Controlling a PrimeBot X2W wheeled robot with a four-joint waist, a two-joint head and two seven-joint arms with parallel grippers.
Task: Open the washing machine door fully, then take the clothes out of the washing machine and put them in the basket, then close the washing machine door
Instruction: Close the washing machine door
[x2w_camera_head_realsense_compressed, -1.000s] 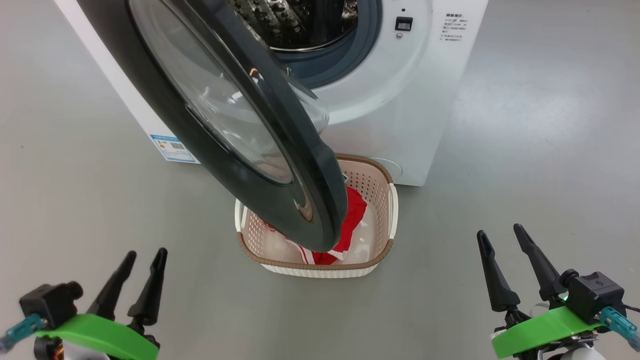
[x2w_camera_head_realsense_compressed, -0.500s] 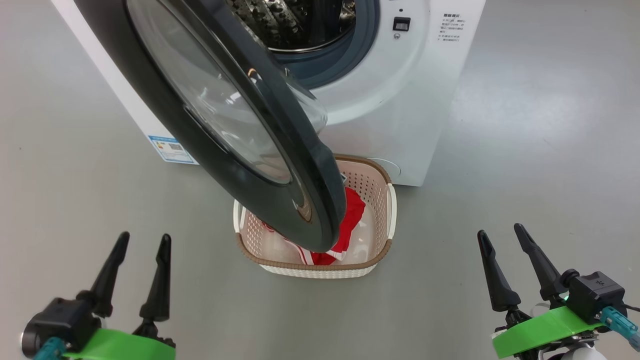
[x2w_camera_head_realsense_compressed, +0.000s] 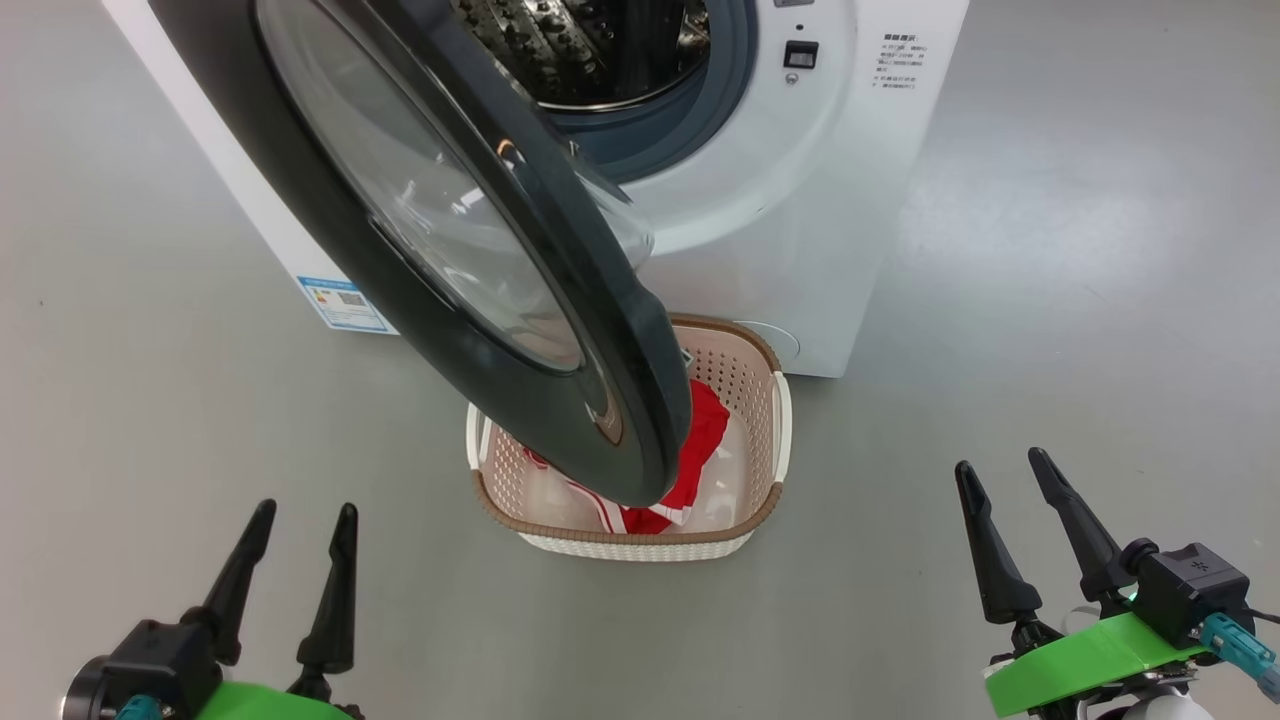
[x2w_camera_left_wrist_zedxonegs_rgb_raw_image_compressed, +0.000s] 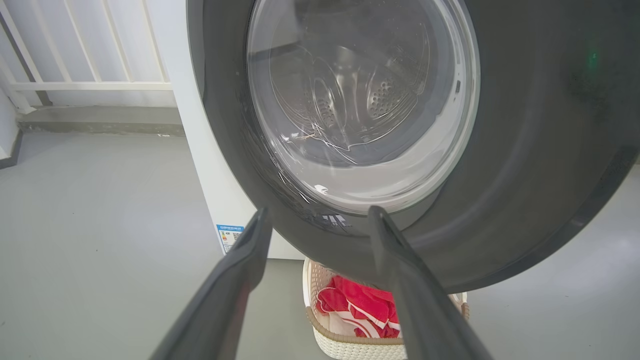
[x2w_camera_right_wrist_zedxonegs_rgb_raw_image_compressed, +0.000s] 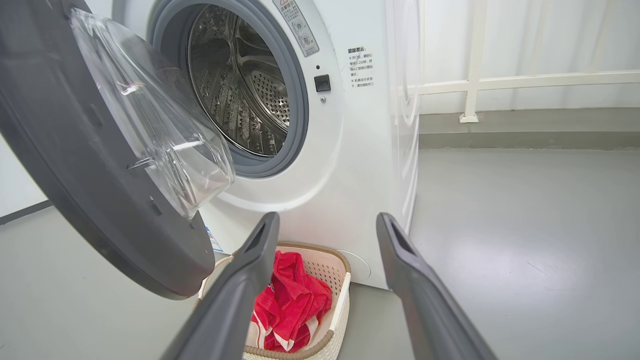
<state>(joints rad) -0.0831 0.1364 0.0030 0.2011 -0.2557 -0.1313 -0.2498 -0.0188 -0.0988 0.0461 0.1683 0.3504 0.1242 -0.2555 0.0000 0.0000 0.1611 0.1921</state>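
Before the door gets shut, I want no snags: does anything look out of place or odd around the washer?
Nothing looks spilled or damaged. The clothes lie inside the basket, which stands on the floor close by the lower edge of the open washing machine door. Whether that edge clears the rim cannot be told.

Right tool (x2w_camera_head_realsense_compressed: 1000, 462) — black tapered fingers (x2w_camera_head_realsense_compressed: 985, 560), green bracket (x2w_camera_head_realsense_compressed: 1090, 660), teal connector (x2w_camera_head_realsense_compressed: 1235, 645).

washing machine (x2w_camera_head_realsense_compressed: 790, 220) at the back on the floor (x2w_camera_head_realsense_compressed: 1050, 330), washing machine door (x2w_camera_head_realsense_compressed: 440, 230) standing out from its left side, above the basket (x2w_camera_head_realsense_compressed: 640, 545), basket just before the machine, clothes (x2w_camera_head_realsense_compressed: 705, 430) in the basket, left tool (x2w_camera_head_realsense_compressed: 306, 507) and right tool (x2w_camera_head_realsense_compressed: 998, 459) nearer, well apart on either side
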